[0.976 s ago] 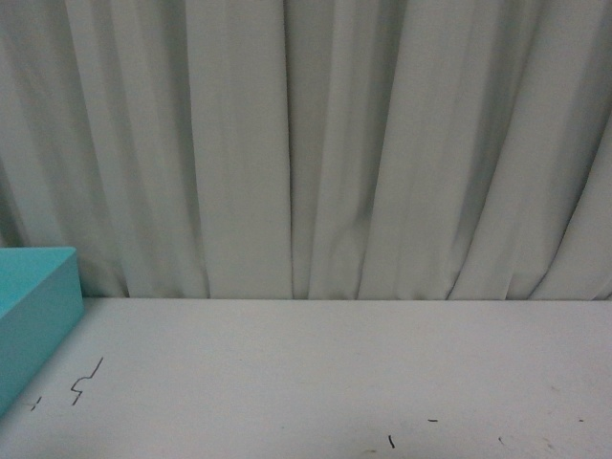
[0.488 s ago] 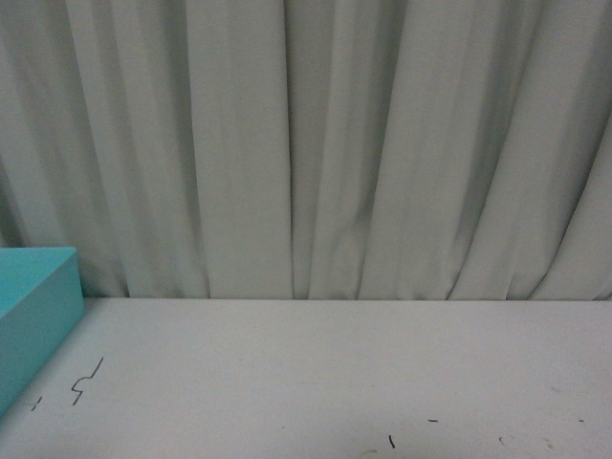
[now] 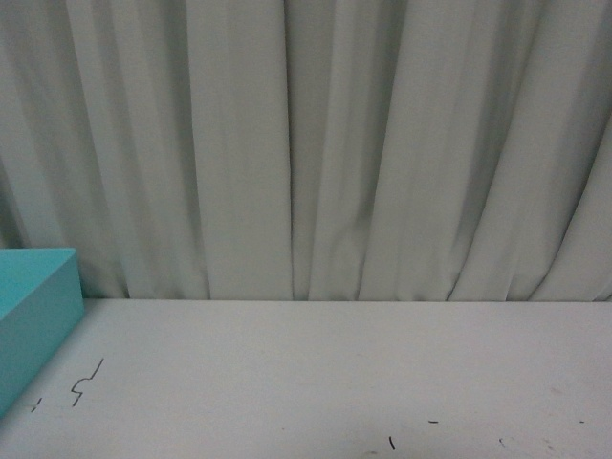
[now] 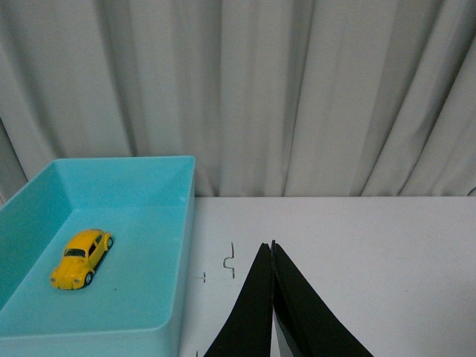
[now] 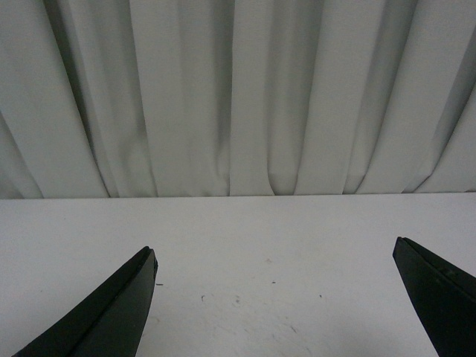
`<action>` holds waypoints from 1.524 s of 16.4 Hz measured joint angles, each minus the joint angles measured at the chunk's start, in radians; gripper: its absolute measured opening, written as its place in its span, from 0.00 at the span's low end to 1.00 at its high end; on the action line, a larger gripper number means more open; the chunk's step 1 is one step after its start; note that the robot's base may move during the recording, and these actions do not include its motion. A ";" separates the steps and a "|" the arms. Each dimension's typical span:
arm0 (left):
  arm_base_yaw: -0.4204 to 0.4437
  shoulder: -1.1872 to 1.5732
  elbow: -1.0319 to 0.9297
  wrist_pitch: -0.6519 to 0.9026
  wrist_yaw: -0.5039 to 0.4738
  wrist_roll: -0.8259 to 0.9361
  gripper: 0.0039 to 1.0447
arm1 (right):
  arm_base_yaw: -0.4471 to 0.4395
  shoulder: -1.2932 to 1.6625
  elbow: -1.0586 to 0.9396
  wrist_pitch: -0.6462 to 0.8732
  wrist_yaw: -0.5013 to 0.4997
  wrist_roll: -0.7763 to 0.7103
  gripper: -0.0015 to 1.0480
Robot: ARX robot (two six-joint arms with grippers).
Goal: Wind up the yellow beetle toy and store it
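Observation:
The yellow beetle toy (image 4: 82, 258) rests on its wheels on the floor of a turquoise bin (image 4: 160, 312), seen in the left wrist view. My left gripper (image 4: 269, 245) is shut with nothing between its black fingers, over the white table beside the bin and apart from the toy. In the right wrist view my right gripper (image 5: 275, 249) stands wide open above bare table, holding nothing. The front view shows only a corner of the turquoise bin (image 3: 33, 316) at its left edge; the toy and both grippers are out of that view.
A white table (image 3: 335, 373) with small black pen marks (image 3: 86, 382) runs back to a pale grey pleated curtain (image 3: 316, 143). The same pen marks (image 4: 229, 260) lie on the table between the bin and my left gripper.

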 joint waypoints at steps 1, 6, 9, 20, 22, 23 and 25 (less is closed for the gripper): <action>0.000 0.000 0.000 0.000 0.000 0.000 0.01 | 0.000 0.000 0.000 0.000 0.000 0.000 0.94; 0.000 0.000 0.000 0.000 0.000 -0.001 0.47 | 0.000 0.000 0.000 0.000 0.000 0.000 0.94; 0.000 0.000 0.000 0.000 0.000 -0.001 0.79 | 0.000 0.000 0.000 0.000 0.000 0.000 0.94; 0.000 0.000 0.000 0.000 0.000 -0.001 0.94 | 0.000 0.000 0.000 0.000 0.000 0.000 0.94; 0.000 0.000 0.000 0.000 0.000 -0.001 0.94 | 0.000 0.000 0.000 0.000 0.000 0.000 0.94; 0.000 0.000 0.000 0.000 0.000 -0.001 0.94 | 0.000 0.000 0.000 0.000 0.000 0.000 0.94; 0.000 0.000 0.000 0.000 0.000 -0.001 0.94 | 0.000 0.000 0.000 0.000 0.000 0.000 0.94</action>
